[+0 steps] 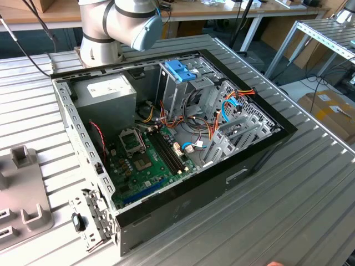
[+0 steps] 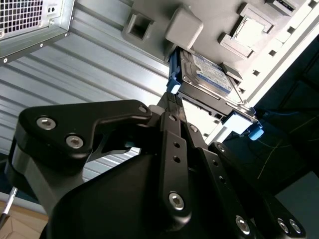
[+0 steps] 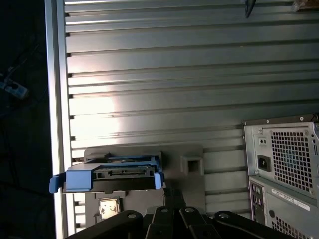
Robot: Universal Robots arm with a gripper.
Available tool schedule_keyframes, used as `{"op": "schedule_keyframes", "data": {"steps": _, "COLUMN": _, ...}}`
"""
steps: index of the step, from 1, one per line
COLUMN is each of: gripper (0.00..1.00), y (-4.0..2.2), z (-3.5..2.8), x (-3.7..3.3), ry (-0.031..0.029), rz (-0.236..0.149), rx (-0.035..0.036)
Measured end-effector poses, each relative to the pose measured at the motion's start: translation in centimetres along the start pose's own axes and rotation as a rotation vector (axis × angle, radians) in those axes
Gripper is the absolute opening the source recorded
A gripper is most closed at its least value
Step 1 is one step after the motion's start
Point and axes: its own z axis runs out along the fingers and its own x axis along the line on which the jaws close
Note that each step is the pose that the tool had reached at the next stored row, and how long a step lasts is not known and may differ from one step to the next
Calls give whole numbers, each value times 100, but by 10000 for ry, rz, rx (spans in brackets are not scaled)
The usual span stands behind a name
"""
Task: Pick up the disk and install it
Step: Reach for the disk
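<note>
The disk [image 2: 209, 74] is a silver drive with a white-and-blue label in a light blue carrier rail. In both wrist views it sits below the tips of my gripper [image 2: 172, 102], over a grey fixture plate [image 2: 149, 25] near the table's edge. The black fingers are drawn together above the rail, clear of it. In the first wrist view the disk [image 3: 122, 173] shows its connector end and overhangs the fixture plate [image 3: 192, 164], with my gripper [image 3: 172, 195] above it. The exterior view shows the arm's base and elbow [image 1: 119, 22] behind the open computer case [image 1: 83, 138].
Inside the case stand a tall metal drive cage topped by a blue bracket [image 1: 180, 69], loose cables [image 1: 233, 102], the motherboard [image 1: 147, 160] and a power supply [image 1: 105, 91]. The case's rear panel [image 3: 284, 169] lies close to the fixture plate [image 1: 22, 188]. The ribbed table ends in a drop [image 3: 52, 124].
</note>
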Motion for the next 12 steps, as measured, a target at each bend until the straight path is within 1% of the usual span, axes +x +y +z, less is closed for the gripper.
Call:
{"op": "schedule_keyframes", "data": {"steps": 8, "gripper": 11, "y": 0, "z": 0, "x": 2, "ry": 0, "rz": 0, "rx": 0}}
{"op": "schedule_keyframes", "data": {"steps": 12, "gripper": 11, "y": -2, "z": -1, "x": 27, "ry": 0, "rz": 0, "rx": 0}}
